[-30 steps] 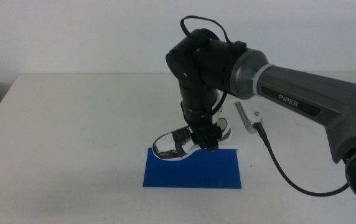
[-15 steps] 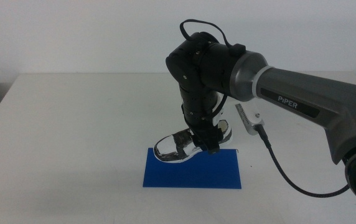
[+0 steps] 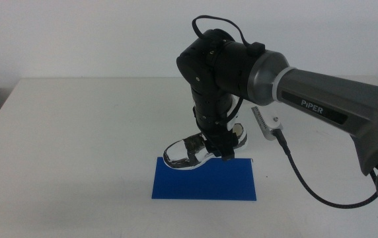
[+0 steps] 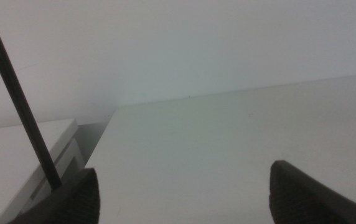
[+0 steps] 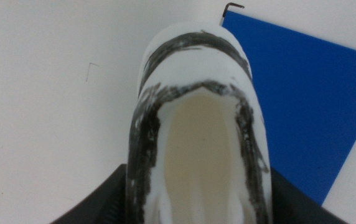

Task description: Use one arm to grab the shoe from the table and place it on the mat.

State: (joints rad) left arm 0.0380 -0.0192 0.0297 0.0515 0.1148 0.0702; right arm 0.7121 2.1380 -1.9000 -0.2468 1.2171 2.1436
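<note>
shoe is in the right gripper, jaws closed on its sides near the heel opening, carried over the far edge of the blue mat, toe toward the left. it looks light and a bit soft, so this hold seems good. left gripper waits near, jaws apart. behind is the white table.

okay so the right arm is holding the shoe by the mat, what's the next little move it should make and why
Probably carry the shoe a bit further toward the camera, over the middle of the mat, then lower it. The right gripper is clamped on its heel end, and the right wrist view shows the shoe mostly over bare table beside the mat's edge. The left gripper waits open at the near-left corner.
</note>
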